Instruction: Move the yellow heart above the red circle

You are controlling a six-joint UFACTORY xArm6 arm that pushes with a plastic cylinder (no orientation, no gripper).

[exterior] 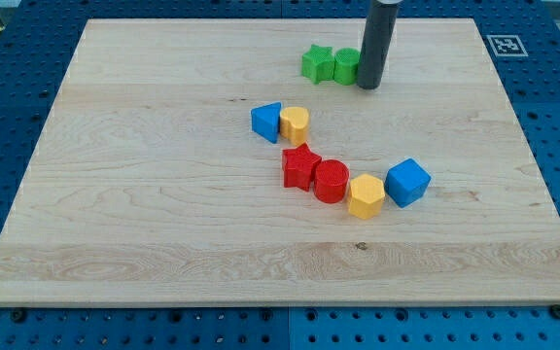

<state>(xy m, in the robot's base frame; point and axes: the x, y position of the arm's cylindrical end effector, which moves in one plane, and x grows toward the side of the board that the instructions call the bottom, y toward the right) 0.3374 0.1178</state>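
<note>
I have no jaws to open or close, only a straight dark rod, and my tip (369, 87) rests now on the wooden board (144, 214) near the view's top, touching or almost touching the right side of the green cylinder (346, 66), which stands against the green star (316, 64). The yellow heart (296, 123) that I must move is well apart from my tip, lower and to the view's left, and it sits pressed against the blue triangular block (266, 122) on its left side. Just below the heart begins a curved row: the red star (300, 166), then the red circle (331, 181), then a yellow hexagon block (366, 195) and a blue cube (407, 182), each one touching or nearly touching the next. The heart is already higher in the view than the red circle, but it stands more over the red star, so I judge that it needs a short push toward the view's right to be truly above the circle. For this I think my tip should come around to the left side of the heart, but the blue block occupies this place, so the approach is narrow. There is a risk that I push the blue block together with the heart, or that the heart slides down into the red star and disturbs the row
</note>
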